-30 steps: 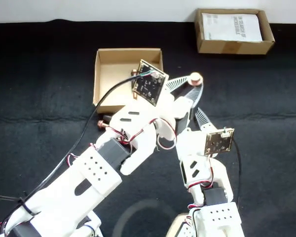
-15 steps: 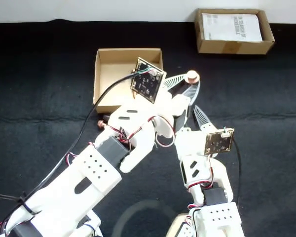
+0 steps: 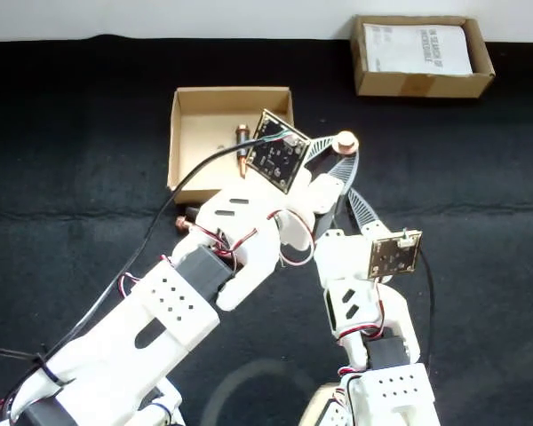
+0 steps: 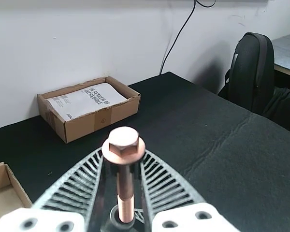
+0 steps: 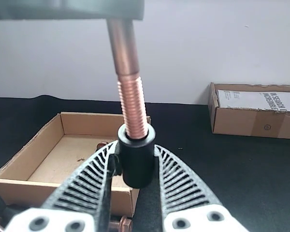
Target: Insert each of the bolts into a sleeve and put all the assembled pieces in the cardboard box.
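Inside the cardboard box (image 3: 200, 133) one copper piece (image 3: 242, 149) lies flat, its length going from the near wall to the far wall. Right of the box, the left tool (image 4: 123, 155) grips the bolt (image 5: 130, 96) near its head. The bolt stands nearly upright, thread end down inside the black sleeve (image 5: 137, 166), which the right tool (image 5: 135, 146) clamps.

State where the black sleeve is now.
Right wrist view: the black sleeve sits gripped in the right end effector, with the bolt standing in its top.
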